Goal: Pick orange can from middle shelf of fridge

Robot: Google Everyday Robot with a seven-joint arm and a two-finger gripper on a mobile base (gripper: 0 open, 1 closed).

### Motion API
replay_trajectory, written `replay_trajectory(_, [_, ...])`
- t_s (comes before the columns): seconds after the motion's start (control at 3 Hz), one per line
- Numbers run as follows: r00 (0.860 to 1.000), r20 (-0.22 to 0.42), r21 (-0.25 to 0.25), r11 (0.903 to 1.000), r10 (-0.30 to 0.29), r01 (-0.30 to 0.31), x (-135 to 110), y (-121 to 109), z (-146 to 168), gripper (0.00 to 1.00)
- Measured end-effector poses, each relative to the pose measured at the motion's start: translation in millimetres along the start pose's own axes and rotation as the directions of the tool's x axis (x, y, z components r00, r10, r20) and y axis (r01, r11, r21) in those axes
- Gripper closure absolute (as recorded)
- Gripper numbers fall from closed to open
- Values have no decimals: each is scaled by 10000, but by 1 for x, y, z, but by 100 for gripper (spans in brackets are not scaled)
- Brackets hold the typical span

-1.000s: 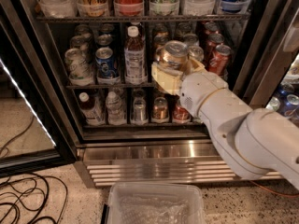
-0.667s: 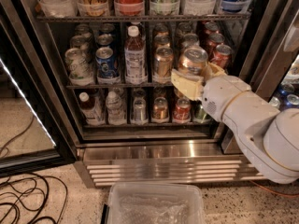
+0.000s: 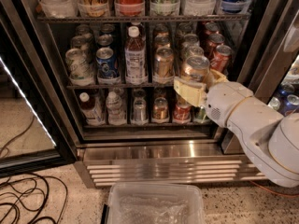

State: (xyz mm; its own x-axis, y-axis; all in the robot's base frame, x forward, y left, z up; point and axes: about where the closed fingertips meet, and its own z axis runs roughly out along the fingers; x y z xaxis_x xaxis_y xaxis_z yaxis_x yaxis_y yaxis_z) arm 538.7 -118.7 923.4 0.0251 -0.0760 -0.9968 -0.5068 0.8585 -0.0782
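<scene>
My gripper (image 3: 201,80) is shut on the orange can (image 3: 195,67), a copper-orange can with a silver lid. It holds the can upright in front of the right part of the middle shelf (image 3: 117,85) of the fridge (image 3: 159,149), level with the shelf's row of cans. The cream fingers (image 3: 188,90) wrap the can's lower half. My white arm (image 3: 252,125) comes in from the lower right. On the shelf stand a white-capped brown bottle (image 3: 135,55), another copper can (image 3: 164,62), red cans (image 3: 219,56), a blue can (image 3: 106,62) and a silver-green can (image 3: 77,65).
A clear plastic bin (image 3: 156,204) sits on the floor below the steel base grille (image 3: 173,171). Black cables (image 3: 23,202) lie at the lower left. The open glass door (image 3: 28,125) stands to the left. Bottles and cans fill the top and bottom shelves.
The gripper with the orange can has moved to the right and slightly down, away from the shelf's middle lanes. The can looks about the same size now.
</scene>
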Motion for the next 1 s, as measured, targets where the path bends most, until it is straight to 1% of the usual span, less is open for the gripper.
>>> replay_trajectory(0.33, [9998,-188,-340,9994,27,-33,-4,3,2,100])
replay_trajectory(0.67, [9988,-465,-824,9965,130,-168,-24,3,-9,100])
replay_trajectory(1.0, [9996,-250,-1779,9839,134,-176,-46,13,-35,100])
